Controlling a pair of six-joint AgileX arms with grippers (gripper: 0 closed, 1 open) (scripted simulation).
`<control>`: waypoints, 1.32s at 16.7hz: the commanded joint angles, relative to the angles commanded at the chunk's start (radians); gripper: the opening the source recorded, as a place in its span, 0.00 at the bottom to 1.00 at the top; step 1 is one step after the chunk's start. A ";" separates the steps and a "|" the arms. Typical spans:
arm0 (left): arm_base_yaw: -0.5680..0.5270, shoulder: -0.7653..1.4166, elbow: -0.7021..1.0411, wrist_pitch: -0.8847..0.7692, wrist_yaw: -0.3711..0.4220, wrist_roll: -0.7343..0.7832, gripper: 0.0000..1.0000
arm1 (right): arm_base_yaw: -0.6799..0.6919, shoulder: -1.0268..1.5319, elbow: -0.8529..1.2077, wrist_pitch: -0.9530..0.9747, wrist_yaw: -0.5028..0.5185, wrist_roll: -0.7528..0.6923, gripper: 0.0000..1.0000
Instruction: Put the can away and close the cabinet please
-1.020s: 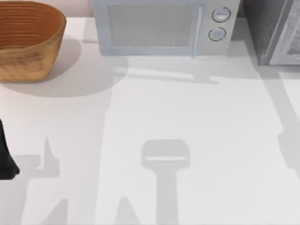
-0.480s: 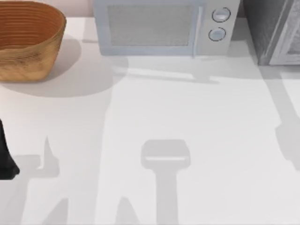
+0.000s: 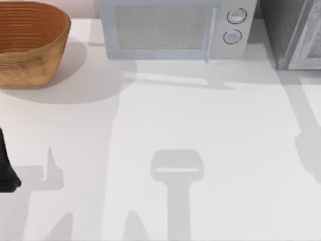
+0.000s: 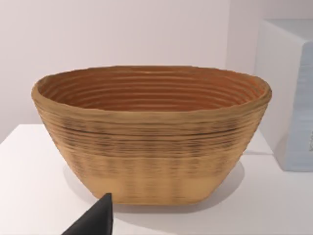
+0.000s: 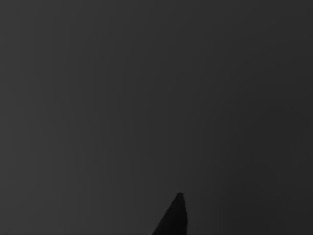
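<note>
Wicker basket far left beside unlabelled microwave; left arm parked, jaws' state untellable.

Cabinet cut off at top-right edge, basket at left; right wrist view dark.

The cabinet stands at about one o'clock on the table, in the far right corner, just right of the microwave. It is a dark grey, speckled box, cut off by the top view's edge. A lighter grey panel, seemingly its door, slants along its right part; I cannot tell how far it is open.
</note>
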 joint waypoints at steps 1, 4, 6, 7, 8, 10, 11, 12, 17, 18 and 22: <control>0.000 0.000 0.000 0.000 0.000 0.000 1.00 | 0.000 0.000 0.000 0.000 0.000 0.000 0.75; 0.000 0.000 0.000 0.000 0.000 0.000 1.00 | 0.000 0.000 0.000 0.000 0.000 0.000 0.98; 0.000 0.000 0.000 0.000 0.000 0.000 1.00 | 0.000 0.000 0.000 0.000 0.000 0.000 1.00; 0.000 0.000 0.000 0.000 0.000 0.000 1.00 | 0.000 0.000 0.000 0.000 0.000 0.000 1.00; 0.000 0.000 0.000 0.000 0.000 0.000 1.00 | 0.000 0.000 0.000 0.000 0.000 0.000 1.00; 0.000 0.000 0.000 0.000 0.000 0.000 1.00 | 0.000 0.000 0.000 0.000 0.000 0.000 1.00; 0.000 0.000 0.000 0.000 0.000 0.000 1.00 | 0.000 0.000 0.000 0.000 0.000 0.000 1.00; 0.000 0.000 0.000 0.000 0.000 0.000 1.00 | 0.000 0.000 0.000 0.000 0.000 0.000 1.00; 0.000 0.000 0.000 0.000 0.000 0.000 1.00 | 0.000 -0.057 -0.061 0.029 -0.011 -0.006 1.00; 0.000 0.000 0.000 0.000 0.000 0.000 1.00 | -0.002 -0.096 -0.102 0.047 -0.018 -0.010 1.00; 0.000 0.000 0.000 0.000 0.000 0.000 1.00 | -0.012 -0.345 -0.370 0.152 -0.055 -0.030 1.00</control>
